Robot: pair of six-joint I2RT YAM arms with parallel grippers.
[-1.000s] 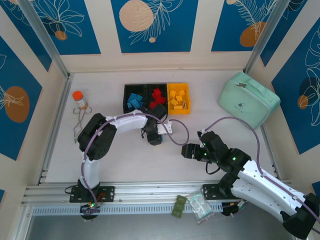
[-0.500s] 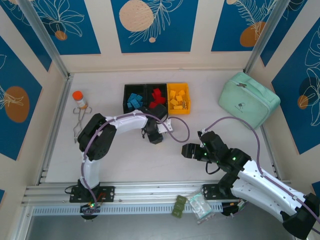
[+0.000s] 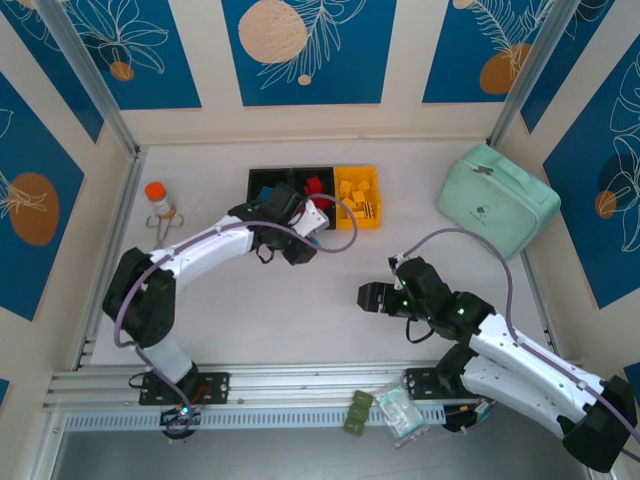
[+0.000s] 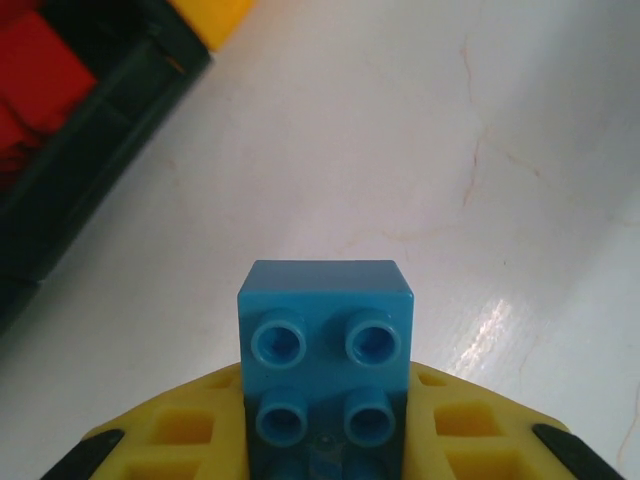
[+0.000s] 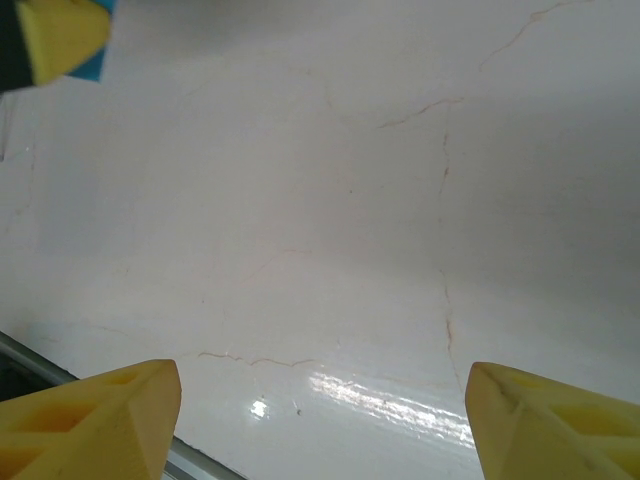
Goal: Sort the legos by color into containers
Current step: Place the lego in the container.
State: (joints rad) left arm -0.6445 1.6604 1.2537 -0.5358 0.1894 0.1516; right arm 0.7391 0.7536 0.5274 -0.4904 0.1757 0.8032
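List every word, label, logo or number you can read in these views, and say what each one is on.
No text can be read.
On the mint-green case: a small dark logo on the lid, too small to read.
On the green packet and the clear bag at the near edge: any print is too small to read.
On the blue lego: the studs show no lettering.

Brick (image 4: 325, 340) in my left gripper (image 4: 325, 452) — blue, studs the same blue. Finger pads (image 4: 470, 440) yellow. Black containers (image 3: 300, 173), yellow-orange container (image 3: 357, 171). Zip case (image 3: 497, 212) mint-green. Table (image 3: 300, 320) off-white, faintly veined — wall panels (image 3: 310, 50) blue, white leaf outlines, peach discs.
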